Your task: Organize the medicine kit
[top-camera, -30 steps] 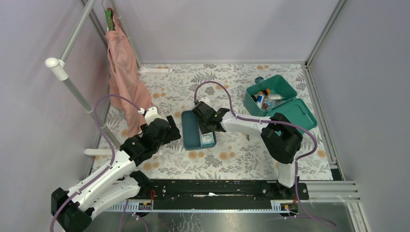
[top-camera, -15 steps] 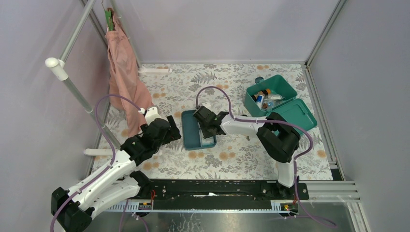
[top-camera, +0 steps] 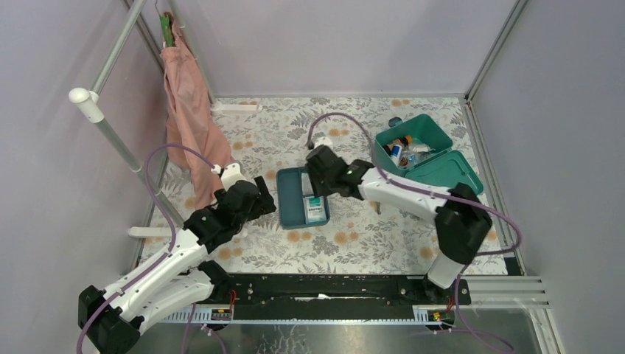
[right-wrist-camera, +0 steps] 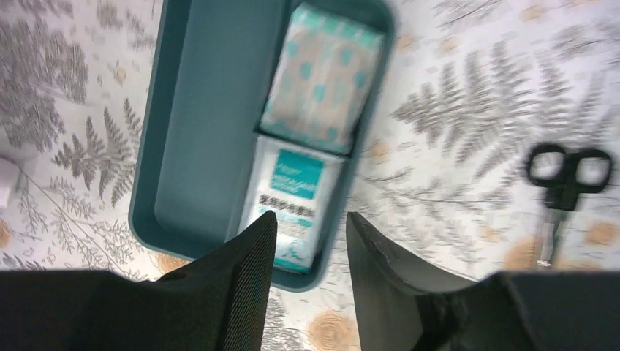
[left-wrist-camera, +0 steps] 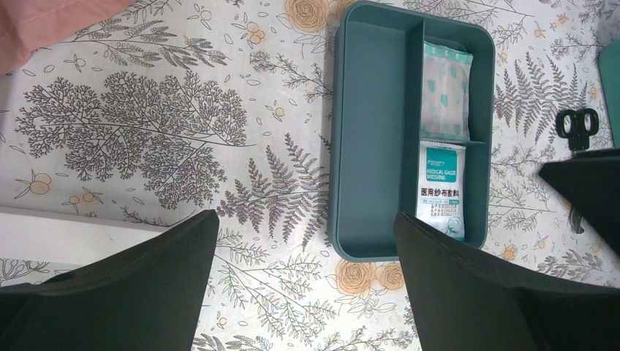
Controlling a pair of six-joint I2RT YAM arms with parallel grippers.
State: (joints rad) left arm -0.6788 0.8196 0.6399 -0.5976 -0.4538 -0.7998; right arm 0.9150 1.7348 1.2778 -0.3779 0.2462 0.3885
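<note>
The teal medicine kit stands open at the back right with bottles inside and its lid lying flat beside it. A darker divided tray sits mid-table. In its right compartments lie a patterned packet and a white gauze packet. My right gripper hovers over the tray's far right side, open and empty, with the gauze packet just beyond its fingertips. The left gripper is wide open above the cloth, left of the tray, holding nothing.
Black scissors lie on the floral cloth right of the tray. A pink cloth hangs from a pole at the left. A white bar lies along the back edge. Grey walls close in both sides.
My right gripper has risen and drawn back from the tray's near end, its jaws wider, leaving the gauze packet in the tray. The left arm has stayed still.
</note>
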